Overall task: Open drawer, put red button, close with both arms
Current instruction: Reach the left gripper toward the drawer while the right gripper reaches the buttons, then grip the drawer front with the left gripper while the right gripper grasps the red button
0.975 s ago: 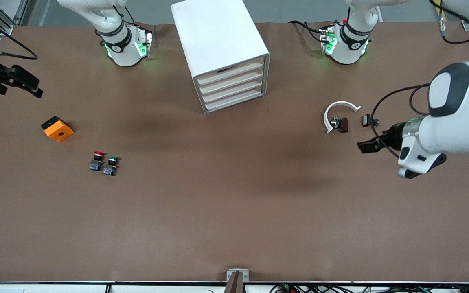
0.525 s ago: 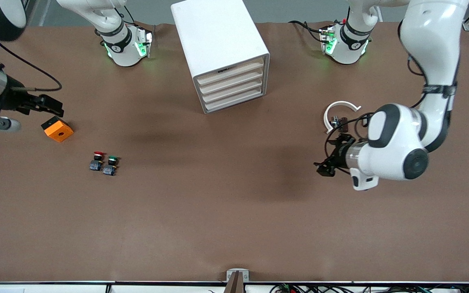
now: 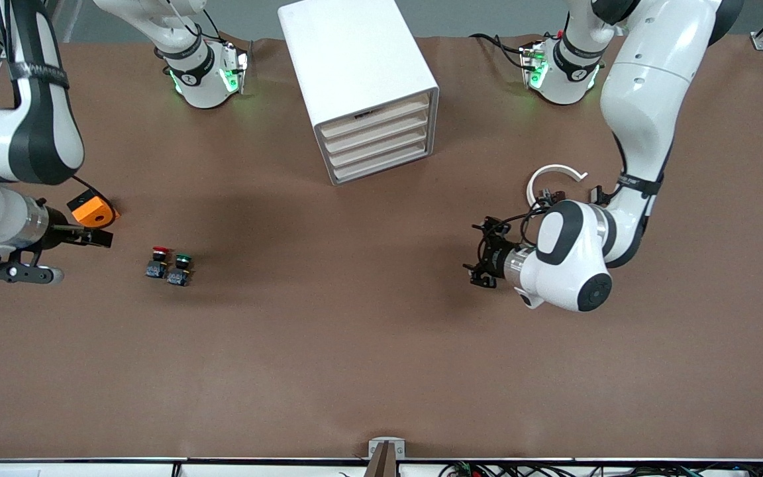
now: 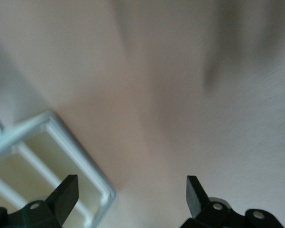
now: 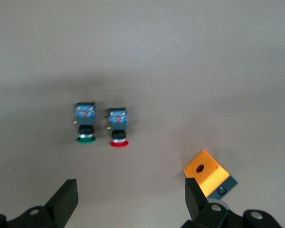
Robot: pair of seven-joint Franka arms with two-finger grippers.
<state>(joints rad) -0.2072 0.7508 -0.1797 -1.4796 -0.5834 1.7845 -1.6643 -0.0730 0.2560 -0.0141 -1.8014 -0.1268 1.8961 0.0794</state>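
Front view: opening step not begun. Left gripper (image 3: 481, 257), fingers apart and empty, hovers over bare table, pointing toward 9 o'clock. Right gripper (image 3: 93, 236), also spread, hangs high by the orange box. At 12 o'clock the drawer (image 3: 376, 129) sits shut; its front needs catching next.

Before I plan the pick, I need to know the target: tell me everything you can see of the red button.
The red button is a small push button: a round red cap on a short dark neck, set on a dark grey-blue block with a printed face. It lies on its side on the brown table, untouched, close beside the green button and apart from it, nearer the front camera than the orange box. Neither hand touches it.
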